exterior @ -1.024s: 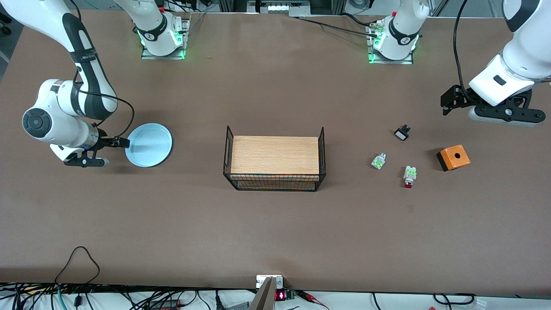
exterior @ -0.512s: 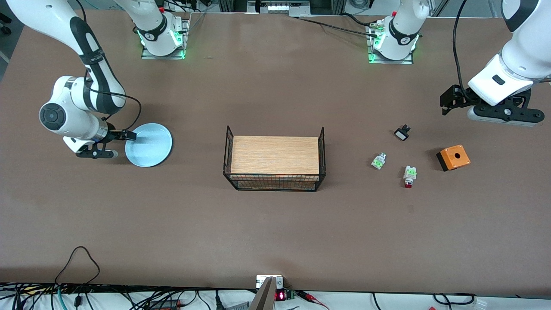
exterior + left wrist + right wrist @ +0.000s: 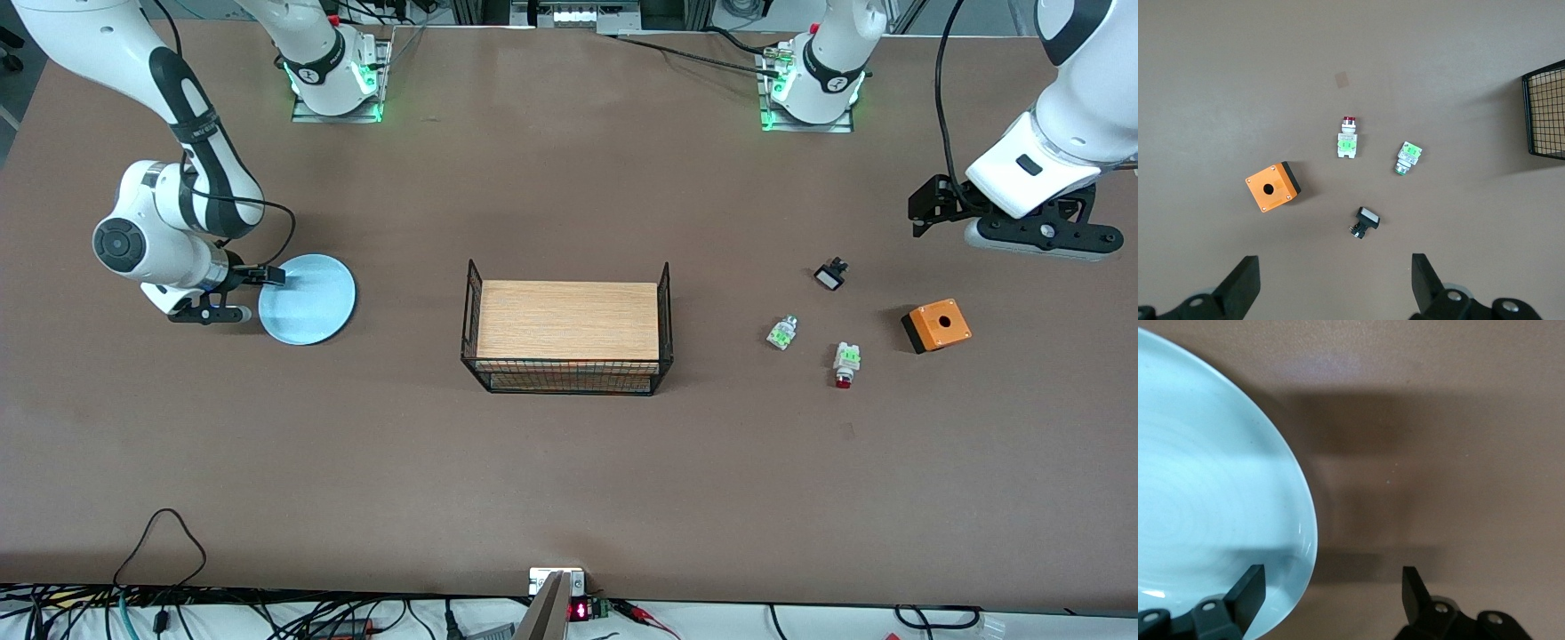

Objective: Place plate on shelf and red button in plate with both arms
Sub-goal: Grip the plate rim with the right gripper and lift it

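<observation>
The light blue plate lies flat on the table toward the right arm's end; it also shows in the right wrist view. My right gripper is open at the plate's rim, low by the table. In the right wrist view the right gripper has one finger over the plate and the other over bare table. The red button lies toward the left arm's end, its red cap pointing to the front camera; the left wrist view shows it too. My left gripper hangs open and empty, high above the table.
A wire basket with a wooden floor stands mid-table. Near the red button lie a white-green part without a red cap, a small black part and an orange box with a hole.
My right gripper has slid toward the plate, and one finger now reaches over its rim. The plate and the left arm have not moved.
</observation>
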Controlling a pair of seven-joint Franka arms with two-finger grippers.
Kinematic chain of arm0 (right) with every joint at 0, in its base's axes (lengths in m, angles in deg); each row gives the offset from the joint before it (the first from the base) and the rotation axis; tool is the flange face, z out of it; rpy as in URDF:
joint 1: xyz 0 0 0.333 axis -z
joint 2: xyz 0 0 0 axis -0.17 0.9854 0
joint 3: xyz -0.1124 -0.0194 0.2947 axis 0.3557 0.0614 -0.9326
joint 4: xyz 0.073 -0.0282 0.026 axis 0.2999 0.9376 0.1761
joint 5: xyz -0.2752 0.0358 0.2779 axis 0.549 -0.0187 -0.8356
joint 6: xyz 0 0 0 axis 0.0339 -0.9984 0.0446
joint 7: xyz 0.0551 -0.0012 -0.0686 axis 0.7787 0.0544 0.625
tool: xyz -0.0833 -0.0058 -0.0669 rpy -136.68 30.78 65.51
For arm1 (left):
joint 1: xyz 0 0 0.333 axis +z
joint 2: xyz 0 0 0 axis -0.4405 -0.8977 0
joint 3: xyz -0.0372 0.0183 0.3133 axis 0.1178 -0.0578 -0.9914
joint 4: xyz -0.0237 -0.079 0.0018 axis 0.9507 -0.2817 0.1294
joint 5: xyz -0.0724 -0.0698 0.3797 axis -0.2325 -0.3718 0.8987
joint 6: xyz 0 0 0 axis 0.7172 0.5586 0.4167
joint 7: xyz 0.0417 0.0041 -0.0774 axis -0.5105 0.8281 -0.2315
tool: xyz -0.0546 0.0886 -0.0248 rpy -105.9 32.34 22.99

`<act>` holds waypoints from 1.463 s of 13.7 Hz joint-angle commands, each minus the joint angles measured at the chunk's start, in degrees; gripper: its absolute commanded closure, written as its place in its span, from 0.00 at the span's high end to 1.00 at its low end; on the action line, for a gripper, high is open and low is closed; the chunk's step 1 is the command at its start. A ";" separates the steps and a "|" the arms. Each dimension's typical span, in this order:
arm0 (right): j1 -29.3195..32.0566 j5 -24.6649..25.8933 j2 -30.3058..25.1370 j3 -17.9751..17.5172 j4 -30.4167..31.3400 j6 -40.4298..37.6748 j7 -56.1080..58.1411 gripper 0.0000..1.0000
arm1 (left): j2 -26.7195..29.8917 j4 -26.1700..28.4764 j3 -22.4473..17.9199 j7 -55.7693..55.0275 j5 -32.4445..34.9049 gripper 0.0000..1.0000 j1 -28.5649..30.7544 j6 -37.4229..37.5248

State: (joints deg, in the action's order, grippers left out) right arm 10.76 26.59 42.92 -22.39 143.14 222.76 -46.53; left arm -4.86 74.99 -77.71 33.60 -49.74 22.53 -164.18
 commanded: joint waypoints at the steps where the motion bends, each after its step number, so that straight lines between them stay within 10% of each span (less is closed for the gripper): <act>1: 0.88 0.81 0.03 -0.65 0.44 1.14 0.80 0.76 | -0.40 -1.75 -0.01 0.23 -0.61 1.00 -0.08 1.61; 5: 0.79 0.72 -0.14 -0.65 0.44 0.52 0.72 0.22 | -0.40 -1.84 0.16 0.06 -0.53 1.00 -0.26 1.53; 8: 0.96 0.37 0.12 -0.65 0.44 0.52 0.63 0.00 | -0.40 -1.75 0.34 0.24 -0.61 1.00 -0.17 1.61; 20: -3.16 -4.73 -9.45 -1.62 -12.99 -27.66 -6.57 0.00 | -0.40 -1.84 0.43 0.24 -0.53 1.00 -0.17 1.53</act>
State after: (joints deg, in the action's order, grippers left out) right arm 8.46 22.75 34.86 -23.86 133.95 200.43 -51.03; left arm -4.86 74.80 -77.29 33.60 -49.74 22.52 -164.15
